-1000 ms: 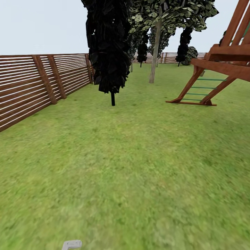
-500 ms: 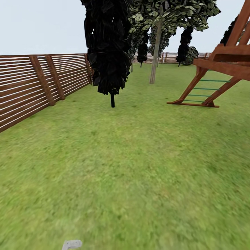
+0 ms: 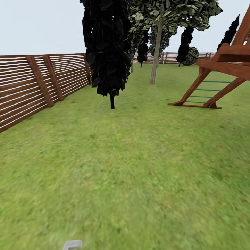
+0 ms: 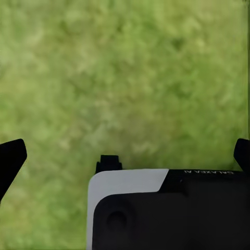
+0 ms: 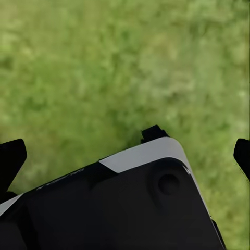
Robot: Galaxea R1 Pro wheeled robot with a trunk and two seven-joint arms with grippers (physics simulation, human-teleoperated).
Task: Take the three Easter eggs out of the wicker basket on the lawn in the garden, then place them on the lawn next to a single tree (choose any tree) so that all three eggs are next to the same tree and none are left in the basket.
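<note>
The lawn (image 3: 132, 166) runs flat and mottled green from the foreground to the far fence (image 3: 31, 83). On it stand a dark narrow tree (image 3: 111, 100), a grey-trunked leafy tree (image 3: 153, 69) farther back, and the feet of a wooden play frame (image 3: 194, 102) at the right. The fence borders its left edge.

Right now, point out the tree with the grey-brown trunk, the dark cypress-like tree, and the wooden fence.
tree (image 3: 155, 55): head view, on its straight grey-brown trunk.
dark cypress-like tree (image 3: 107, 45): head view, on its dark foliage.
wooden fence (image 3: 31, 86): head view, on the horizontal slats at the left.
</note>
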